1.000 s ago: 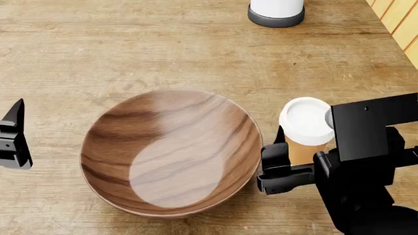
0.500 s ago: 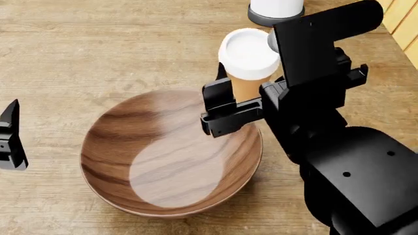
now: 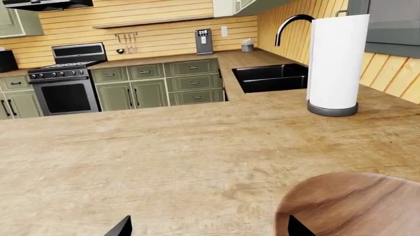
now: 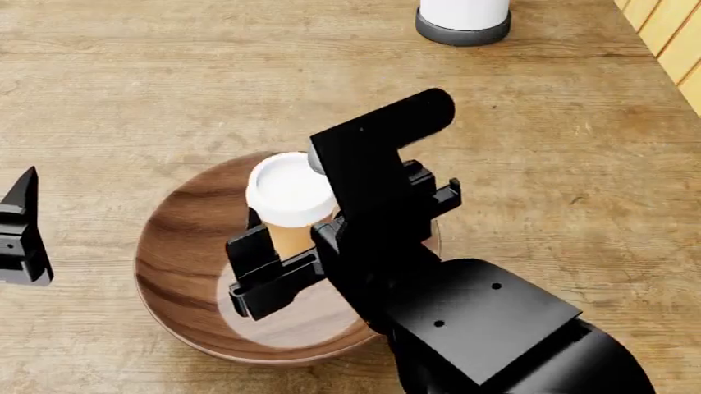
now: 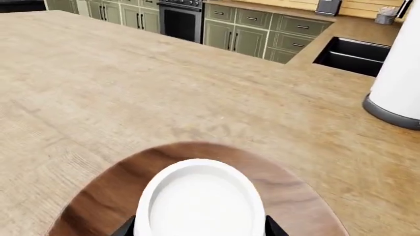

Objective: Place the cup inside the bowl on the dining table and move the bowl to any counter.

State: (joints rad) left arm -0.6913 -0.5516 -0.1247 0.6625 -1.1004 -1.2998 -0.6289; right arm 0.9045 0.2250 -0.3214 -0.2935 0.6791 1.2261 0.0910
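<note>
The tan cup (image 4: 288, 189) with its white lid stands upright over the inside of the dark wooden bowl (image 4: 180, 246), and my right gripper (image 4: 287, 246) is shut on its body. Whether the cup touches the bowl's bottom I cannot tell. In the right wrist view the lid of the cup (image 5: 200, 201) fills the gap of the right gripper (image 5: 200, 228), with the bowl (image 5: 92, 201) beneath. The bowl rests on the light plank dining table (image 4: 164, 82). My left gripper (image 3: 210, 228) is open, low over the table, left of the bowl (image 3: 354, 206); only its edge (image 4: 22, 230) shows in the head view.
A white cylinder with a dark grey base (image 4: 464, 20) stands on the table beyond the bowl. A slatted wood wall (image 4: 671, 33) runs at the far right. Further back are a counter with a black sink (image 3: 269, 77) and a stove (image 3: 66, 83).
The right gripper has carried the cup from the table right of the bowl, up and leftward, then lower over the bowl's inside. The left gripper has stayed put.
</note>
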